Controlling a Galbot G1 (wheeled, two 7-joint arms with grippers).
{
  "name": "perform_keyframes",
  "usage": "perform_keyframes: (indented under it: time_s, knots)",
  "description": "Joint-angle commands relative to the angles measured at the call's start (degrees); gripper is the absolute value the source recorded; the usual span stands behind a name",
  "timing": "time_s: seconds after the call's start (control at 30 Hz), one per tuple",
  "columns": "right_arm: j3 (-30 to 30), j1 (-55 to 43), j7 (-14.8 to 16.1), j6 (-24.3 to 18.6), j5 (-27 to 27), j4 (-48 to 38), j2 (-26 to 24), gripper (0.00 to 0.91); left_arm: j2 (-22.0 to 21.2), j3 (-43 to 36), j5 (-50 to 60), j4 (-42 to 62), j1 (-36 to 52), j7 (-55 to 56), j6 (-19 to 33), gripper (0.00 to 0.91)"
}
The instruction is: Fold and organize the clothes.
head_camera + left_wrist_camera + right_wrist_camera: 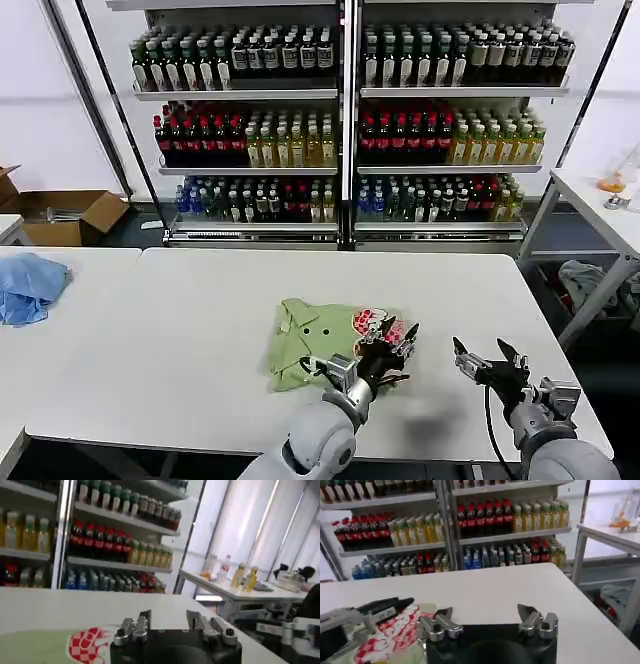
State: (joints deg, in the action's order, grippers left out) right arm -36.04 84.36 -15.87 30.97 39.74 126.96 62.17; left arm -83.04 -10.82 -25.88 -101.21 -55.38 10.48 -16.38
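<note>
A white table [200, 330] is filling the foreground, with shelves [345, 95] of bottled drinks standing behind it. A blue cloth [28, 285] is lying on a second table to the robot's left, well apart from the work.

The shirt [310, 340] is lying folded into a compact light green bundle near the front middle of the table, its collar toward the left and its red-and-white graphic [370, 322] showing at its right side.

The left gripper [398, 338] is hovering over the shirt's right edge, just above the graphic; its fingers [142, 622] are standing apart and holding nothing.

The right gripper [490, 357] is sitting over bare table to the right of the shirt, near the front edge; its fingers [532, 617] are spread wide and gripping nothing.
</note>
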Motion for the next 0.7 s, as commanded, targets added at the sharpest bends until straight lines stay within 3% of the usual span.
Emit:
perform_keyframes:
  time_s: [0.03,0.2,0.43,0.6,0.63,0.7]
  knots:
    - [11.76,-11.07,-2.19,-1.2,1.9,-7.62,4.59,0.907,7.29,17.06,-0.59,-13.94,-10.96,1.64,4.02,0.907]
    - [19.48,-16.84,-3.69,-1.59,3.13,-14.68,9.13,0.907,10.98,25.39,-0.12,-18.58,-20.52,2.19,6.29,0.907]
    - [22.93,-21.44,-5.51,-1.93,4.19,-22.61,13.25,0.907,8.51,30.81,0.7,-22.64,-30.3,2.35,7.65,0.907]
    - [23.29,-21.9,-7.77,-2.39,3.35,-24.98,14.17,0.907,8.13,31.64,0.68,-23.12,-31.32,2.44,7.72,0.907]
    - [23.29,-21.83,-8.21,-2.45,3.33,-25.28,14.21,0.877,8.15,31.65,0.63,-23.03,-31.29,2.55,7.7,0.907]
    - [23.23,-21.67,-8.39,-2.68,3.37,-25.55,14.15,0.615,8.16,31.57,0.6,-23.0,-31.21,2.58,7.67,0.907]
